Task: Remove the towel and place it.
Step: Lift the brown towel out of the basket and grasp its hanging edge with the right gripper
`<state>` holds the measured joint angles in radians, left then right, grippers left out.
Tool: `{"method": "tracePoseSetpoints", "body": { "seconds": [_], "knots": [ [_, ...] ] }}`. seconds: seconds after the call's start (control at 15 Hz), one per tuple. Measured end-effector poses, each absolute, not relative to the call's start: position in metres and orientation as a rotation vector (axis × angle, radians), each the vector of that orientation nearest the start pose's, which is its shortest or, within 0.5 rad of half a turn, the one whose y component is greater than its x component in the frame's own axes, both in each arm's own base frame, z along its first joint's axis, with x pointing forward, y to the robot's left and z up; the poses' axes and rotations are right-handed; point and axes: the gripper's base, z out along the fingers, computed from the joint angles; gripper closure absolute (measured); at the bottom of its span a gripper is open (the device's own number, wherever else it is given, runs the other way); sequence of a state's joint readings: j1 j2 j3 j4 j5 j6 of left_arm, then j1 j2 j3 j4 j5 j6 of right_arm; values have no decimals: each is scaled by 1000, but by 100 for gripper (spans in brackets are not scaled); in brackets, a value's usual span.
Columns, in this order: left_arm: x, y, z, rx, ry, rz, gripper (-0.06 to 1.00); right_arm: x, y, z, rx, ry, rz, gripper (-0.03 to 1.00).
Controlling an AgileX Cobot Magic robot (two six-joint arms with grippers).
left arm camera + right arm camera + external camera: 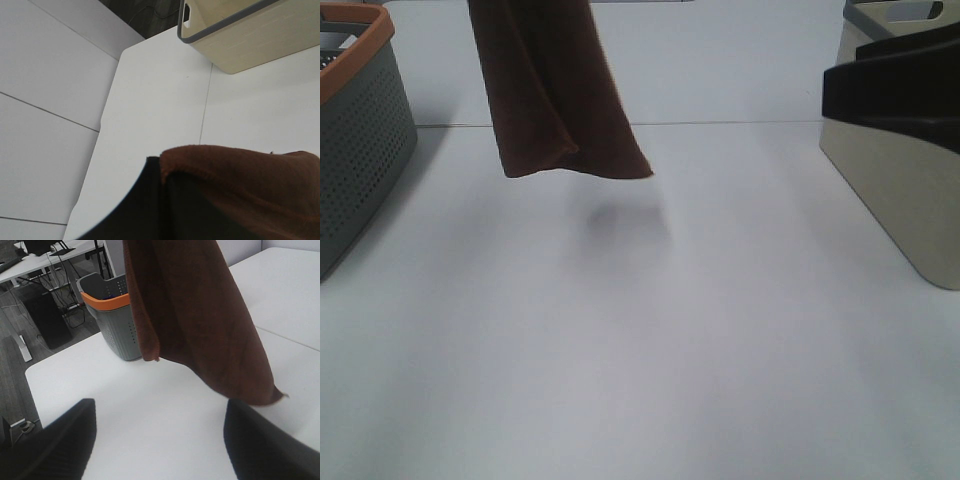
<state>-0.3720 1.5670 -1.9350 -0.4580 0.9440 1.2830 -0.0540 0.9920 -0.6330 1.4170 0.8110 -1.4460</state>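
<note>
towel (560, 90): hanging clear above the bench (720, 350), lower edge not touching.
left pincer (162, 200): clamped on the towel's upper part.
right pincer (160, 435): wide, empty.
step: carrying; next, close the right pincer on the hanging towel.

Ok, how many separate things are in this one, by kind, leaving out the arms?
towel: 1
grey basket with orange rim: 1
beige bin: 1
Total: 3
</note>
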Motion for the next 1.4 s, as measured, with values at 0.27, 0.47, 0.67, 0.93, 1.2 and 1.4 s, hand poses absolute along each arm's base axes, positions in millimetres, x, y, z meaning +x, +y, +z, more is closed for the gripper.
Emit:
{"method": "tracePoseSetpoints", "body": {
  "seconds": [0.27, 0.47, 0.67, 0.93, 1.2, 1.4],
  "knots": [
    [299, -182, 485, 1494, 1342, -15, 94, 219, 54, 307, -541, 1888, 723, 34],
    [301, -203, 476, 1505, 1321, -34, 94, 223, 58, 304, -577, 1887, 803, 34],
    [307, -213, 471, 1478, 1333, -23, 94, 217, 86, 304, -682, 1871, 844, 34],
    [309, -213, 469, 1465, 1347, -28, 94, 214, 122, 300, -722, 1867, 678, 34],
    [309, -213, 469, 1461, 1352, -31, 94, 232, 144, 290, -770, 1884, 565, 34],
    [309, -213, 469, 1461, 1352, -30, 94, 249, 153, 278, -806, 1918, 554, 34]
  ]
}}
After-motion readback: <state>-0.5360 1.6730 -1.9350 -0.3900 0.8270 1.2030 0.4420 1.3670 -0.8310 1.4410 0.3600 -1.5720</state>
